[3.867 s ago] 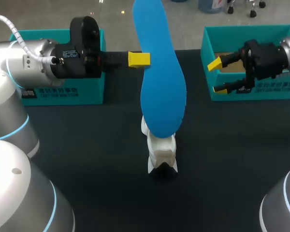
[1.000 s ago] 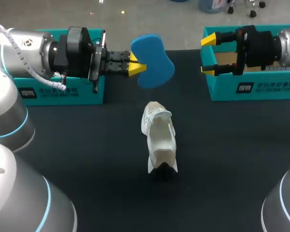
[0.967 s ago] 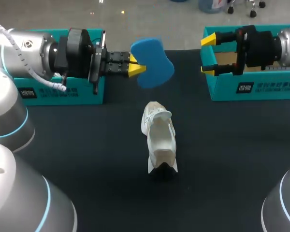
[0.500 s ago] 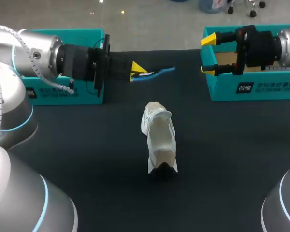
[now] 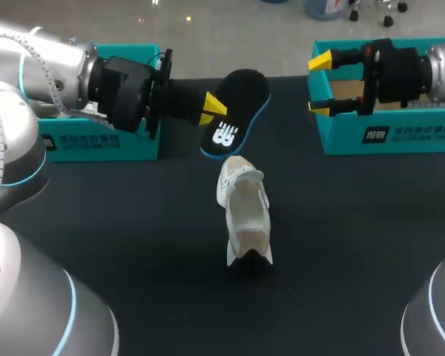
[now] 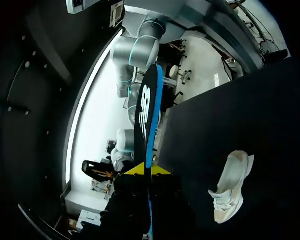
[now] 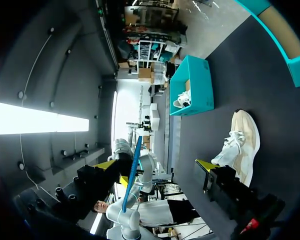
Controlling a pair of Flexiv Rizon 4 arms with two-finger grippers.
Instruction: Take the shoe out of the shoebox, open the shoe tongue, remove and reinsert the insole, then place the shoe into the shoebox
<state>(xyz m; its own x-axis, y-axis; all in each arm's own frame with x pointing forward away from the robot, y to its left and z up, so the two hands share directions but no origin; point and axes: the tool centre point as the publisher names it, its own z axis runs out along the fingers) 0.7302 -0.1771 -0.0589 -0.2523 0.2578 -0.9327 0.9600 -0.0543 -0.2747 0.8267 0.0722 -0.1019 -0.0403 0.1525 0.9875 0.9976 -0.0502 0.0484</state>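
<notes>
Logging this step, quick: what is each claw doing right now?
Left claw: closed, holding the insole.
Right claw: open, holding nothing.

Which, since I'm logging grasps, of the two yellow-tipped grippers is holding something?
The left gripper: it is shut on the black-topped, blue-edged insole, while the right gripper is open and empty at the right-hand teal cardboard shoebox.

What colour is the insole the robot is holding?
The insole is black, with white print and a blue edge; the head view shows it best.
</notes>
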